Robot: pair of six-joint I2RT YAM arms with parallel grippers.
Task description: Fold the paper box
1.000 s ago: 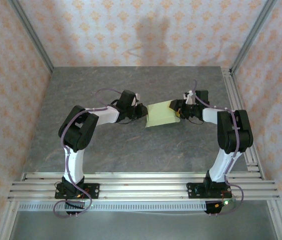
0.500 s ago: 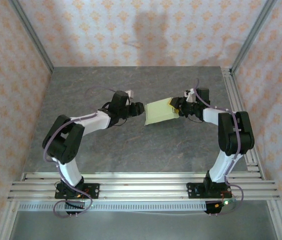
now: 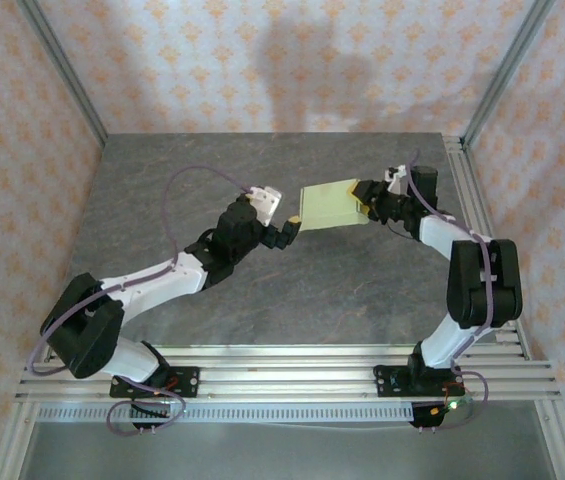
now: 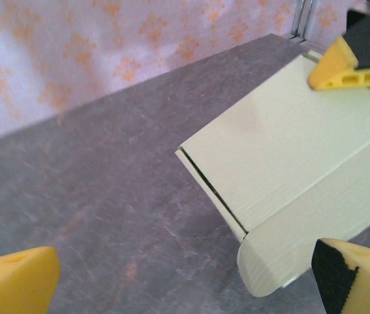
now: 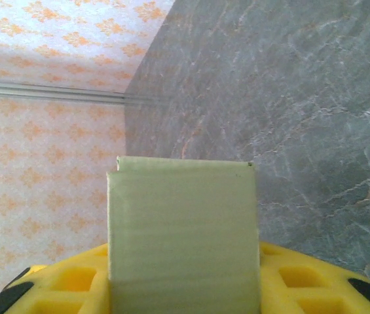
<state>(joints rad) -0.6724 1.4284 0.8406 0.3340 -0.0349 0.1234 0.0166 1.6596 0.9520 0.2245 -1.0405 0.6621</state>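
The left arm (image 3: 152, 285) reaches from the near edge of the desk (image 3: 162, 200) forward and inward. Its left pincer (image 3: 284, 231) is spread wide, with its fingers (image 4: 14, 281) well apart and gripping nothing, just short of the paper box (image 3: 330, 205). The box is pale yellow-green and folded into a rectangular shape with some depth. It is held tilted over the far right part of the desk, with a rounded flap (image 4: 270, 261) loose at its near end. Beyond it, the right pincer (image 3: 367, 196) pinches the box's far end between yellow fingers (image 5: 302, 281). Patterned wallpaper (image 3: 262, 60) stands behind.

Grey marbled tabletop (image 3: 302, 295), pale walls (image 3: 162, 60) with orange motifs, aluminium rails (image 3: 282, 365) along near edge, possibly a shadow (image 3: 312, 70) on back wall
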